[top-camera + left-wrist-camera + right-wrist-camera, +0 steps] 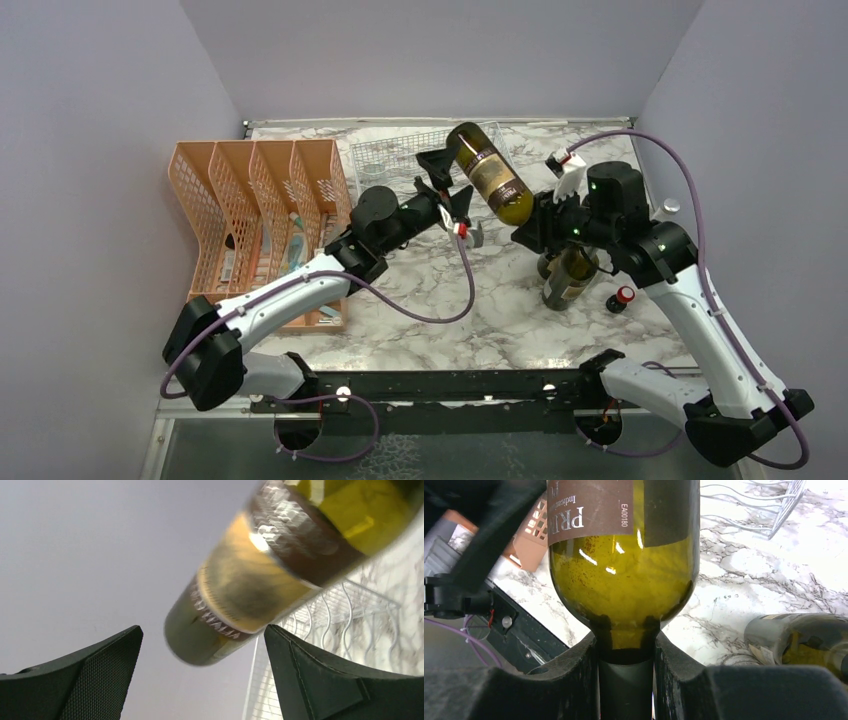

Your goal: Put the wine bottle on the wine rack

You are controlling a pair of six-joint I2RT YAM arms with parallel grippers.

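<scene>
The wine bottle (490, 175) is green glass with a brown label. It hangs tilted above the table, base up and toward the back. My right gripper (532, 228) is shut on its neck, and the right wrist view shows the neck of the wine bottle (621, 590) clamped in my right gripper (626, 645). My left gripper (448, 188) stands open just left of the bottle's body. In the left wrist view the wine bottle (240, 600) lies beyond my left gripper (202, 630), untouched. The white wire wine rack (400, 155) sits at the back, behind the bottle's base.
An orange mesh file organiser (260, 210) holding small items stands at the left. A second dark bottle (570, 278) stands on the marble under my right wrist, with a small red-capped thing (623, 297) beside it. The wine rack (350, 615) (754, 505) shows in both wrist views.
</scene>
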